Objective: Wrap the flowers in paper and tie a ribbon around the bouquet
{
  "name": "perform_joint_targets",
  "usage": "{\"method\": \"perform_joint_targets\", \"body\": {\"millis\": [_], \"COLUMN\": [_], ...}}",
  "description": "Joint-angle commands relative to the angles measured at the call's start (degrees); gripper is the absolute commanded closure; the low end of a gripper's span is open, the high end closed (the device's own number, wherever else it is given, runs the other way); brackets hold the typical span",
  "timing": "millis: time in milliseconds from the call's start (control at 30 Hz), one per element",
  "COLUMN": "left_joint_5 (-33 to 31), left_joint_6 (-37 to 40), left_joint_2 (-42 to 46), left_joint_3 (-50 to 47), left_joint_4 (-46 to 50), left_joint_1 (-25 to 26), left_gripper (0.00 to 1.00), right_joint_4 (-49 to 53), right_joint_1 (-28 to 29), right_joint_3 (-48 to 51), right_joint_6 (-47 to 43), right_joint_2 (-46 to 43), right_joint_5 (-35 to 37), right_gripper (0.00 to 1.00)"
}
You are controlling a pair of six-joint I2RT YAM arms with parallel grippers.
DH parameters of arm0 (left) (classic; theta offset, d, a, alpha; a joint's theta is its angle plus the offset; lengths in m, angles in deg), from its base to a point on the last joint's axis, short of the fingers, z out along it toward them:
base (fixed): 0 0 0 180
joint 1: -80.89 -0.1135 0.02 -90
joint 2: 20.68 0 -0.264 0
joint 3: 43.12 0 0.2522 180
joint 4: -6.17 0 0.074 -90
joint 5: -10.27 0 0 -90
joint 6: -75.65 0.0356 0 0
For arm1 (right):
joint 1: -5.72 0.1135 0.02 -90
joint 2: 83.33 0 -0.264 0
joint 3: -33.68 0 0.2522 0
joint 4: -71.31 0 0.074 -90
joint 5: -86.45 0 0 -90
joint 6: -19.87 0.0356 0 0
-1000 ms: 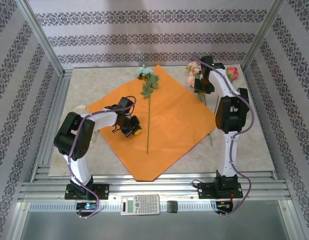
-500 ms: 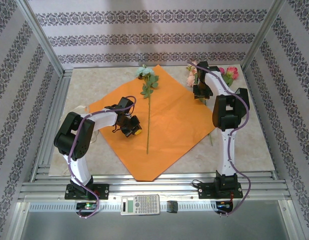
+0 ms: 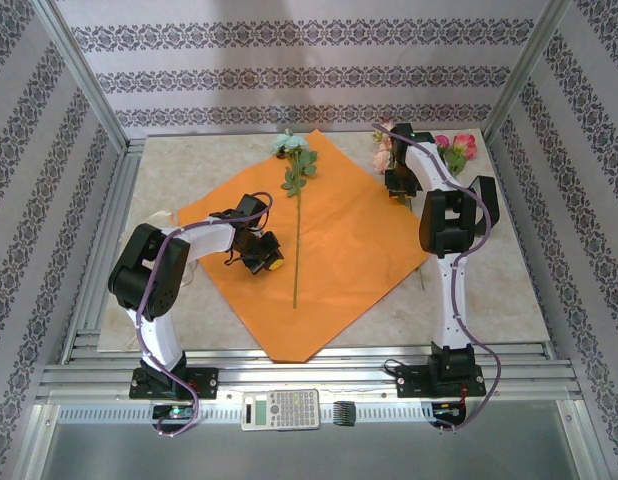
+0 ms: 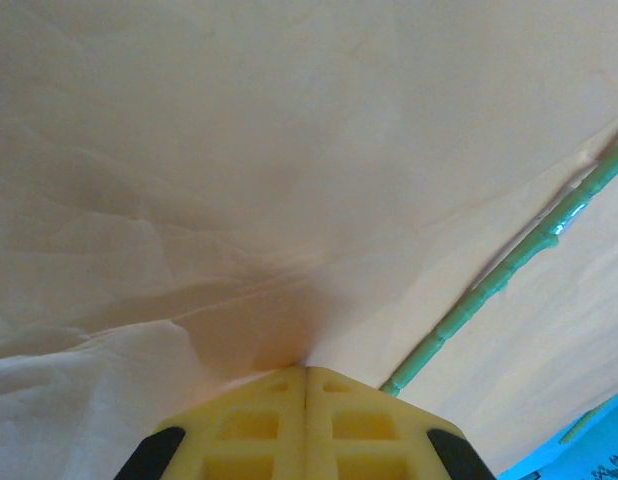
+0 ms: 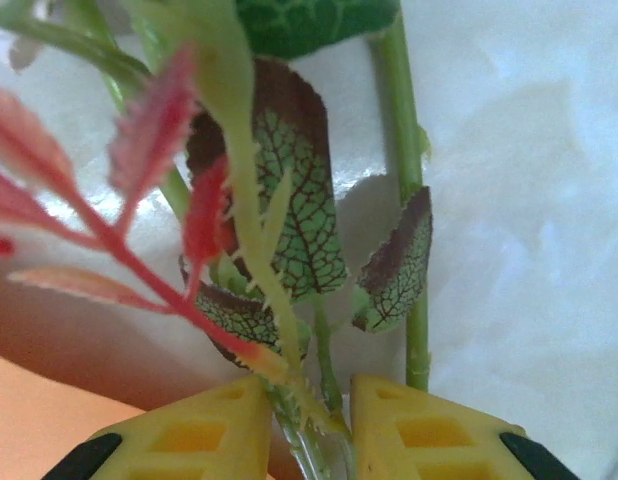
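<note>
Swinging in toward the orange paper (image 3: 349,240) over the last second, the right arm now sits closer to the sheet's far right edge, while the left arm has not shifted. Nearest the camera, a calculator (image 3: 281,408) rests on the front rail, below the paper's near corner. On the paper's left half, the left gripper (image 3: 270,263) lies with its yellow fingers (image 4: 259,420) pressed together, tips against the creased sheet; whether a fold is pinched cannot be told. Just right of it, a pale blue flower (image 3: 296,215) lies along the paper's middle, its bloom at the far corner. Just off the far right edge, the right gripper (image 5: 309,400) stands with jaws apart astride the green stems and veined leaves (image 5: 304,230) of the remaining flowers (image 3: 457,148), whose pink and red blooms lie beyond.
</note>
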Motion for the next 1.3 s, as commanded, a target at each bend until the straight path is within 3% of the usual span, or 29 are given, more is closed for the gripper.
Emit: {"method": "perform_joint_targets", "body": {"millis": [0, 167, 400, 667, 967, 1100, 1267], "left_joint_5": [0.6, 0.8, 0.9, 0.9, 0.7, 0.6, 0.6], "left_joint_6": [0.6, 0.8, 0.7, 0.5, 0.7, 0.5, 0.6], "left_joint_2": [-0.9, -1.2, -1.8, -2.2, -2.4, -2.4, -2.5], "left_joint_3": [1.3, 2.1, 2.3, 2.0, 1.4, 1.0, 1.5], "left_joint_4": [2.2, 2.4, 2.6, 2.2, 1.6, 1.0, 0.8], "left_joint_1": [0.4, 0.4, 0.4, 0.7, 1.2, 1.2, 1.4], "left_gripper": [1.0, 1.0, 1.0, 1.0, 1.0, 1.0, 1.0], "right_joint_4": [2.6, 3.2, 1.2, -8.3, -13.0, -17.0, -17.4], "right_joint_1": [-0.9, -0.9, -0.4, -0.3, -0.8, 0.7, 4.9], "right_joint_3": [-1.1, -1.3, -0.9, 7.0, 7.2, 7.3, 6.6], "right_joint_6": [-0.1, -0.2, -2.2, -2.5, -0.9, -1.6, -0.4], "right_joint_2": [1.5, 2.5, 0.1, -14.5, -27.5, -33.5, -37.6], "right_joint_5": [2.1, 1.9, 3.9, 12.7, 20.9, 21.5, 15.9], "right_gripper": [0.72, 0.76, 1.0, 1.0, 1.0, 1.0, 1.0]}}
